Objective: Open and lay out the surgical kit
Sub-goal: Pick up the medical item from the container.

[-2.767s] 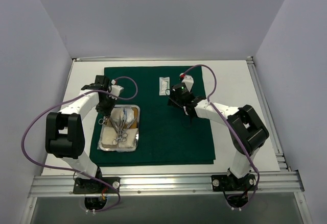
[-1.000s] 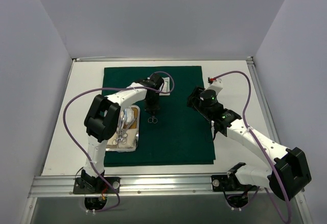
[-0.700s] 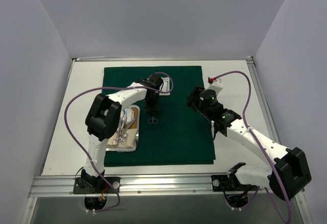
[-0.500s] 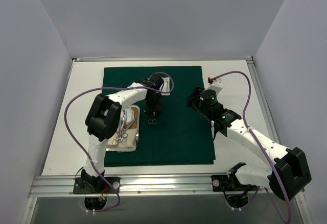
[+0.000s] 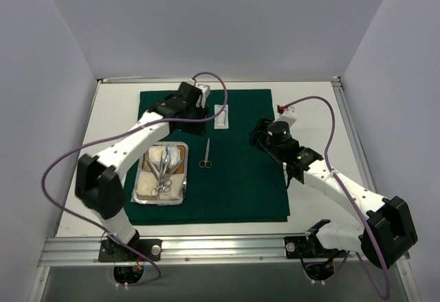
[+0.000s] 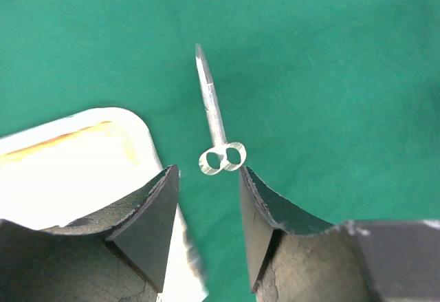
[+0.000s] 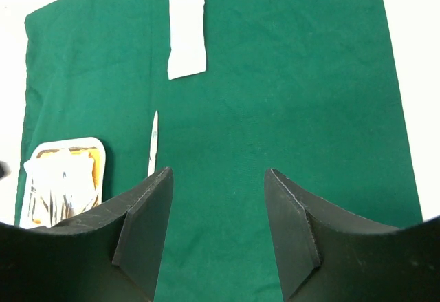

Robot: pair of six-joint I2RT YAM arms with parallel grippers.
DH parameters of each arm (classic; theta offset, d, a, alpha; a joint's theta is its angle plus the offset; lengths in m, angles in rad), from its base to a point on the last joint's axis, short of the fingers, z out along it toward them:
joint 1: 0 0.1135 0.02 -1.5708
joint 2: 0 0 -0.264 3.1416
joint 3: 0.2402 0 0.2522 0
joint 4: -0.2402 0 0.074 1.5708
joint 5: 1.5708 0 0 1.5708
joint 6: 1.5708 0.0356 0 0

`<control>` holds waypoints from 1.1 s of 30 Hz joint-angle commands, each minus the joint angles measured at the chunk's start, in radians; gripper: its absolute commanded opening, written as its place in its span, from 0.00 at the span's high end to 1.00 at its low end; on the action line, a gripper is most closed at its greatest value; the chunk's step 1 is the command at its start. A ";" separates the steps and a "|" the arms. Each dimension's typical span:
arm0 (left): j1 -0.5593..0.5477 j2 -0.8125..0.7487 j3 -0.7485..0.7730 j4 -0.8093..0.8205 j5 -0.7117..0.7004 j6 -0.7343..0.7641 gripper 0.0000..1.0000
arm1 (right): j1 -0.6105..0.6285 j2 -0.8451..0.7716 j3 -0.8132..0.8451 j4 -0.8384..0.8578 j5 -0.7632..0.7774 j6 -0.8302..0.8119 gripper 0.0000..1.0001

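On the dark green cloth drape [image 5: 240, 178], slim steel scissors [image 6: 214, 120] lie laid out for access, left gripper [image 6: 206, 173] and right gripper [image 7: 218, 178] gaping empty.

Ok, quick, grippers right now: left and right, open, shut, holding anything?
Left gripper: open, empty; the scissors lie on the green cloth just beyond its fingertips.
Right gripper: open, empty, above the green cloth.

Right gripper [image 7: 218, 175]: jaws apart, nothing between them, over the dark green drape [image 7: 289, 95]. White gauze packet [image 7: 187, 31] lies flat on the far side. Scissors [image 7: 152, 144] lie just right of the steel tray [image 7: 62, 142], partly hidden behind a finger.
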 commanded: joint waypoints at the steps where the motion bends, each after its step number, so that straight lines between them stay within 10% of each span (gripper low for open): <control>1: 0.109 -0.206 -0.081 -0.005 0.059 0.244 0.51 | 0.014 0.024 0.036 0.038 -0.008 0.013 0.48; 10: 0.368 -0.240 -0.329 -0.207 0.197 0.488 0.61 | 0.073 0.109 0.050 0.076 0.000 0.021 0.48; 33: 0.451 -0.103 -0.343 -0.132 0.265 0.520 0.66 | 0.338 0.377 0.183 0.281 -0.135 0.076 0.55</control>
